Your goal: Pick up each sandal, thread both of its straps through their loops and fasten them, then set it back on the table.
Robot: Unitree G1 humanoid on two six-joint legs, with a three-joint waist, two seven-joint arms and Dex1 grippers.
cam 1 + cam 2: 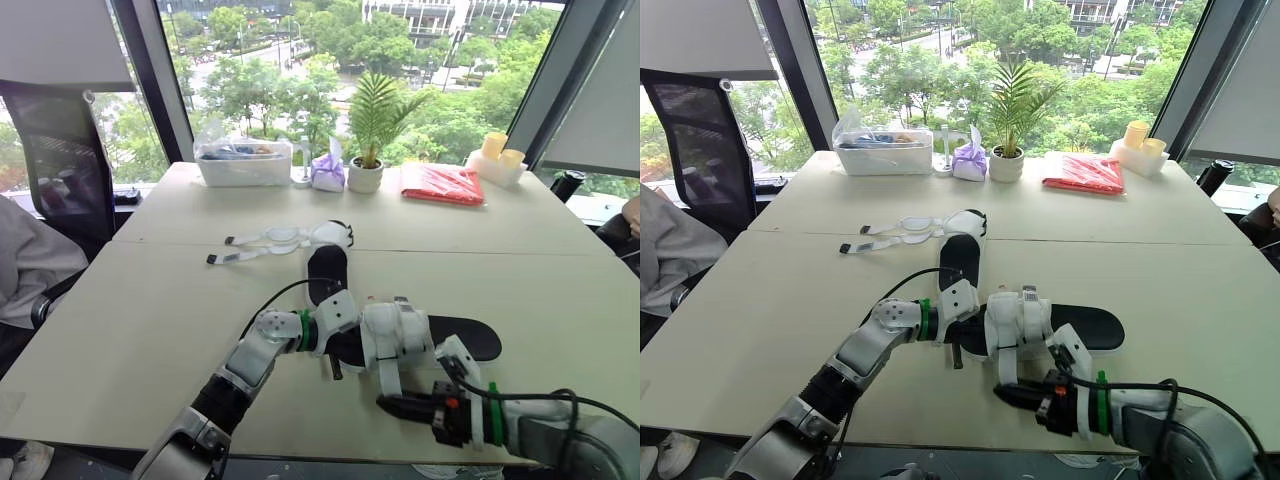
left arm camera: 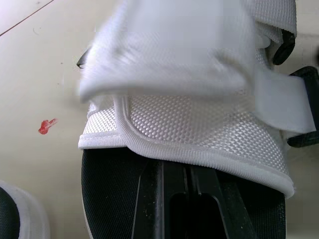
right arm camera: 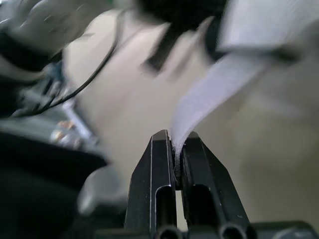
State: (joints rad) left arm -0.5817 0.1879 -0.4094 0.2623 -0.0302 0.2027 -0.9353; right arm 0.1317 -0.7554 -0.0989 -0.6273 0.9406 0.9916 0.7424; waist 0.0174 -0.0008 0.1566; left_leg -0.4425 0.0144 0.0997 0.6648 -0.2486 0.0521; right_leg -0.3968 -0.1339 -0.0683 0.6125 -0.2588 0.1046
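Right hand (image 1: 386, 403), head view: low over the near edge of the desk (image 1: 130, 320), clamped on a white strap (image 1: 387, 377) that hangs from the near sandal (image 1: 462, 338). That sandal rests on the desk and has a black sole and a white upper (image 1: 395, 335). Left hand (image 1: 337, 352) is against the sandal's left end; whether it grips cannot be told. Far sandal (image 1: 327, 268) lies just beyond, its straps (image 1: 250, 250) spread flat to the left.

Left wrist view: left hand lies on the black insole, its front hidden under the upper. A red mark (image 2: 46, 126) shows on the desk.

Right wrist view: both fingers (image 3: 159, 164) are pressed together on the strap's end.
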